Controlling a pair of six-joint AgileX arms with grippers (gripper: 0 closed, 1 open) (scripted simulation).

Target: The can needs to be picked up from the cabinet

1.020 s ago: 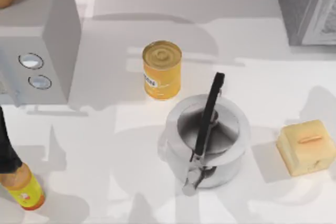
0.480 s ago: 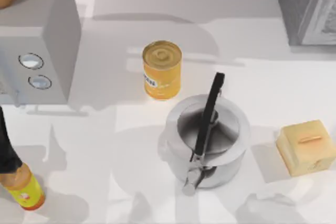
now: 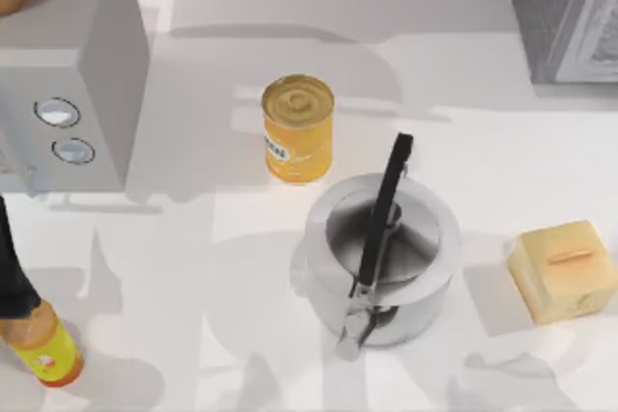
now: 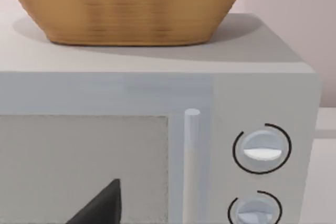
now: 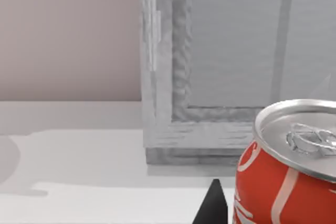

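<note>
In the right wrist view a red soda can with a silver pull-tab lid stands upright, very close to the camera. One dark fingertip of my right gripper shows just beside it, and I cannot tell whether it touches the can. Behind the can rises the grey cabinet, which also stands at the table's far right corner in the top view. My left arm is at the table's left edge, and one of its dark fingers points at a microwave door.
A yellow tin stands mid-table, with a steel pot and its black handle in front of it. A bread block lies at the right and an orange bottle at the front left. The microwave carries a wicker basket.
Only the shadows at the table's front right have shifted slightly. The objects on the table and the left arm stay where they were.
</note>
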